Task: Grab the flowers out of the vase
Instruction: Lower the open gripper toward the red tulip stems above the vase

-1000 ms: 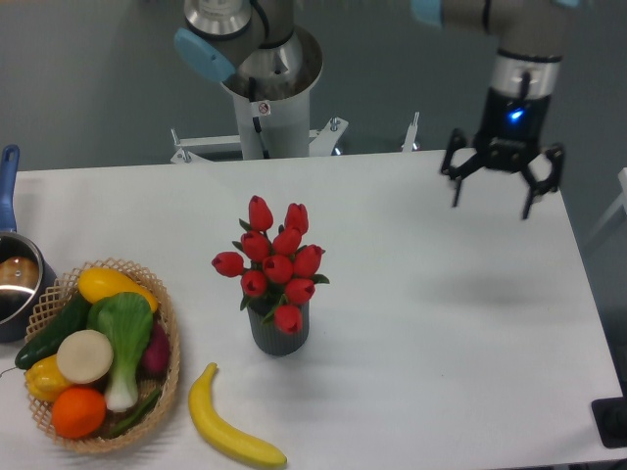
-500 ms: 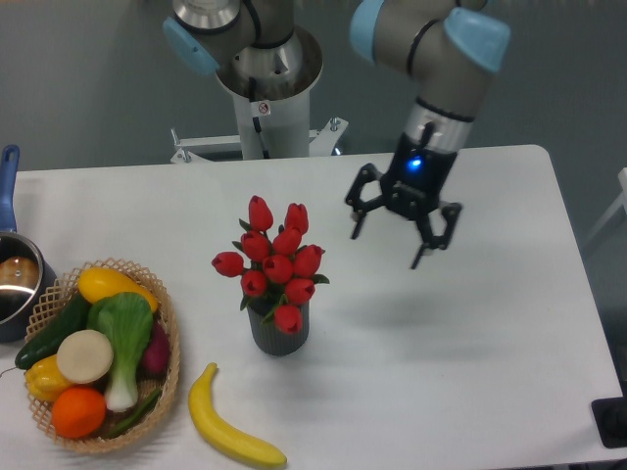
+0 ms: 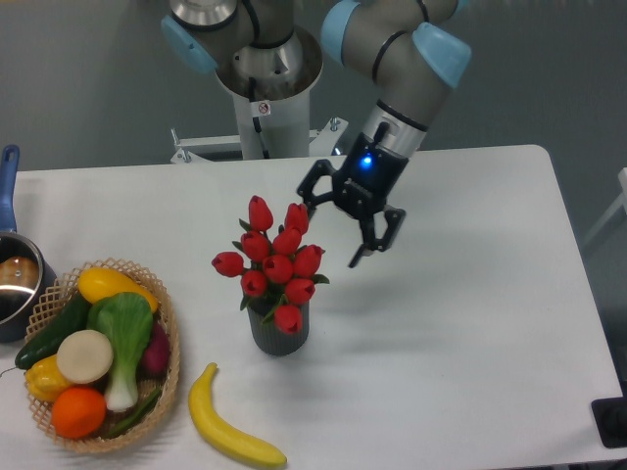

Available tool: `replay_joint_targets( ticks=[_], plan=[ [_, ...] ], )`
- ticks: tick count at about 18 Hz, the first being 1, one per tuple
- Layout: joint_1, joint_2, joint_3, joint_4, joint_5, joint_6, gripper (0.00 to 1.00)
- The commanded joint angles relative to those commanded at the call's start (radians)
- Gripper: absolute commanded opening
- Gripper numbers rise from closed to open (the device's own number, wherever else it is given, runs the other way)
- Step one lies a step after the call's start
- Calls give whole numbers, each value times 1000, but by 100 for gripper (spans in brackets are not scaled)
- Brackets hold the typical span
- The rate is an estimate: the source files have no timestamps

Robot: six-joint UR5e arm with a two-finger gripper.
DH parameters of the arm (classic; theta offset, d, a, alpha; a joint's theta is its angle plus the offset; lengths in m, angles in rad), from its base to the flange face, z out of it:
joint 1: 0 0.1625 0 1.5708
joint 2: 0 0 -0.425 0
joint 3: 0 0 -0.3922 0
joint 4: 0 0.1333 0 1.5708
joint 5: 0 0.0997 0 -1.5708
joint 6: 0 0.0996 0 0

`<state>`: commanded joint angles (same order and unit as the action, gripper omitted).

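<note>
While the hand [image 3: 336, 227] hangs with its fingers spread wide just beside the upper right of the flowers [image 3: 273, 264], nothing is gripped: the bunch sits in the vase [image 3: 279, 330] near the middle of the tabletop [image 3: 470, 323], so closing and lifting are left. I count about ten red buds, one vase, one banana [image 3: 231, 423], one basket [image 3: 167, 377] of vegetables and one pot [image 3: 12, 284].

a bunch of red tulip buds, the flowers [image 3: 275, 264], is held upright in the vase [image 3: 279, 331], dark grey, ribbed and placed mid-table.
</note>
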<state>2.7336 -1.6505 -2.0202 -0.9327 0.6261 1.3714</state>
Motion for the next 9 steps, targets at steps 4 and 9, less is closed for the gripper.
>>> replay_joint_targets(
  ticks=[4,9],
  plan=[
    [-28,-20,5,5,-8,6,100],
    [-43,-52,18,18,-6,8,100]
  ],
)
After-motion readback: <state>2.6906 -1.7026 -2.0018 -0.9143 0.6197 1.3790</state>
